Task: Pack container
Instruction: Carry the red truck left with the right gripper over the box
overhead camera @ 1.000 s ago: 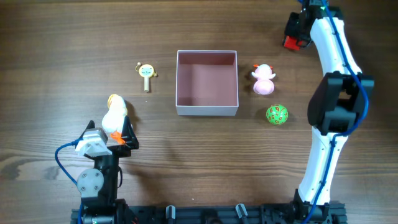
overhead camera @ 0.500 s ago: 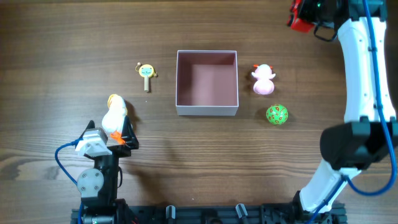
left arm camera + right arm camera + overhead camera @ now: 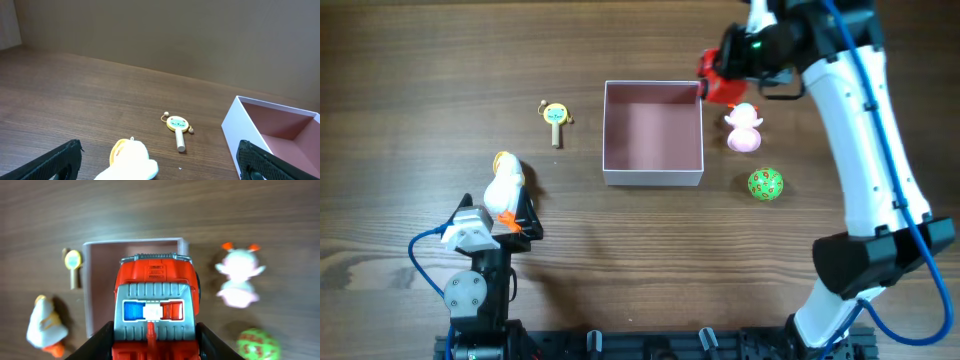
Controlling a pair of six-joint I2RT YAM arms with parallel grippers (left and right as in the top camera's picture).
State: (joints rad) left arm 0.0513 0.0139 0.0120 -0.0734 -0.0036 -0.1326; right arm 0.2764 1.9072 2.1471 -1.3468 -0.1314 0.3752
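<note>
Dark wood table (image 3: 420,60), plain brown wall behind, and we're under way. Biggest thing out there is the container (image 3: 653,178), one only, sitting square in the middle of the table, open side up, pink floor bare, nothing packed yet.

Thin white walls, so I'd call it light and easily dented. A nudge would likely send it sliding on that smooth wood. If it has to be moved, pinch one wall at the rim, gently. Better to leave it be and lower the toys in from above.

Toys, one of each, five in all:
- One white-and-yellow duck (image 3: 504,182) lies at the left.
- One red toy truck (image 3: 155,295) is clamped between the right gripper's (image 3: 155,347) fingers and carried over the container's far right corner.
- One pink figure (image 3: 744,128) lies just right of the container.
- One green ball (image 3: 765,184) lies near it.
- One little yellow rattle (image 3: 556,118) lies to the left.

The left gripper (image 3: 160,167) hangs by the duck, jaws spread wide, holding nothing.
</note>
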